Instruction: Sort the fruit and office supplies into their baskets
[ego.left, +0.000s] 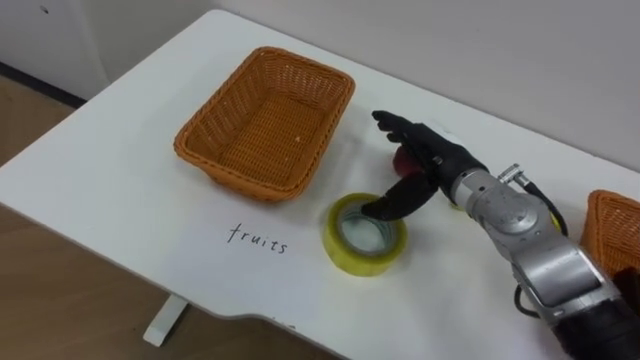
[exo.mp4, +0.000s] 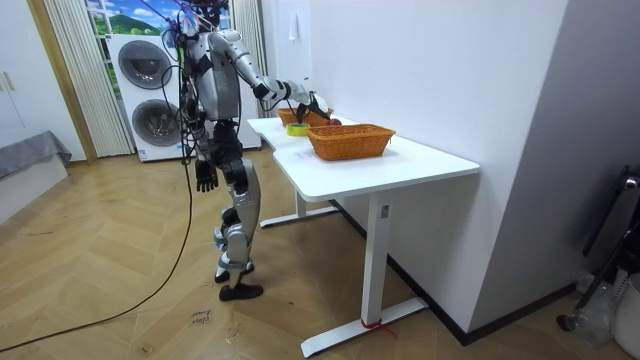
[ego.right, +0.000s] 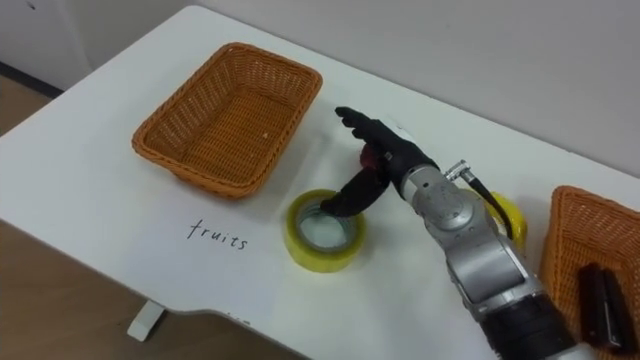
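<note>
Nearest the onlooker, at the robot's right on the bench (ego.left: 120, 170), stands the supplies basket (ego.right: 562, 262). It holds dark oblong items (ego.right: 592, 300), which marks it as the destination for office goods. Just beside it, partly behind the forearm, lies a yellow object (ego.right: 508, 215) of unclear kind. Next comes the right robot hand (ego.left: 422, 152): open, fingers straight above a red fruit (ego.left: 401, 160), thumb dipped into the core of the yellow tape roll (ego.left: 358, 260), probably to hook its wall for a lift. The roll lies flat, outside both baskets. Beyond it, the fruit basket (ego.left: 265, 130) is empty, with a handwritten label (ego.left: 257, 238) on the bench beside it. The left robot hand (exo.mp4: 206, 181) hangs at the robot's side; it is open.
</note>
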